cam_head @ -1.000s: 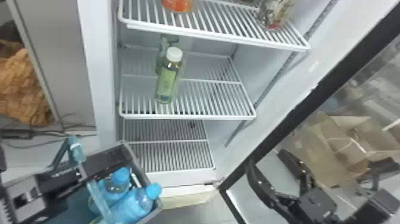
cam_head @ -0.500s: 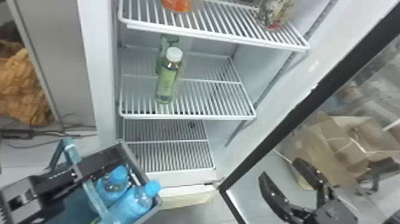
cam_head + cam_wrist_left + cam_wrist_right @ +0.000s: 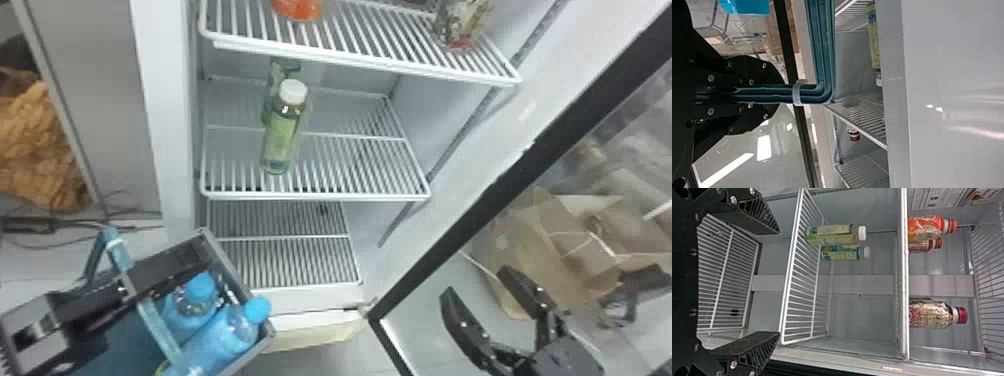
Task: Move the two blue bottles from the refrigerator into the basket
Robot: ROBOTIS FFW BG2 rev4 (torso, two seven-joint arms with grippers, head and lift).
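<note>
blue bottles (image 3: 220,335) sat in near-left basket (image 3: 237,281); left pincer (image 3: 775,94) pinched handle (image 3: 822,47), right pincer (image 3: 778,282) was spread. level hold judged best.

My right gripper (image 3: 475,281) is black, two flat fingers (image 3: 746,352) narrowing to plain tips, open ribs beneath. My left gripper (image 3: 102,302), dim in the head view, looks black too. Round silver screws stud both of mine.
</note>
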